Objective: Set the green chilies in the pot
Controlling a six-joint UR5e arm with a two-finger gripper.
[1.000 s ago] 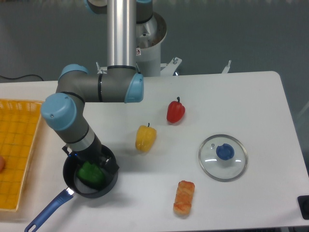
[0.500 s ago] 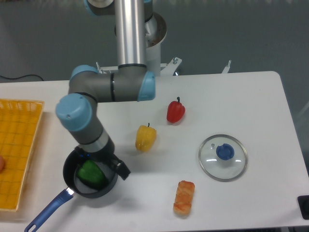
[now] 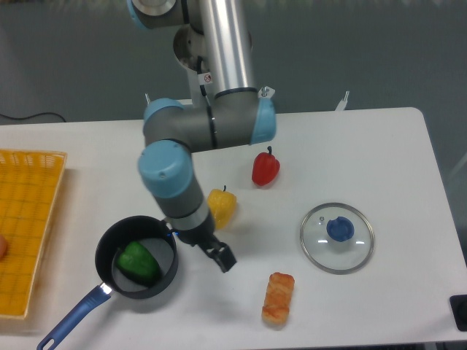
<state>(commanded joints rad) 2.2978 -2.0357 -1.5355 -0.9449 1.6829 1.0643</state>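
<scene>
The green chilies [image 3: 139, 262], a small glossy green pepper toy, lies inside the pot [image 3: 136, 289], a dark round saucepan with a long blue handle [image 3: 70, 319] at the front left. My gripper [image 3: 217, 254] is to the right of the pot, above the table, clear of the rim. It holds nothing. Its black fingers [image 3: 225, 257] point down and right, and the gap between them is hidden from this angle.
A yellow pepper [image 3: 221, 206] sits just behind the gripper, partly covered by the wrist. A red pepper [image 3: 265, 168] lies farther back. A glass lid with a blue knob [image 3: 337, 237] is at the right. An orange bread-like toy [image 3: 278, 297] lies at the front. A yellow basket [image 3: 25, 226] is at the left edge.
The arm has swung right and lifted away from the pot. The green chilies stays in the pot, released.
</scene>
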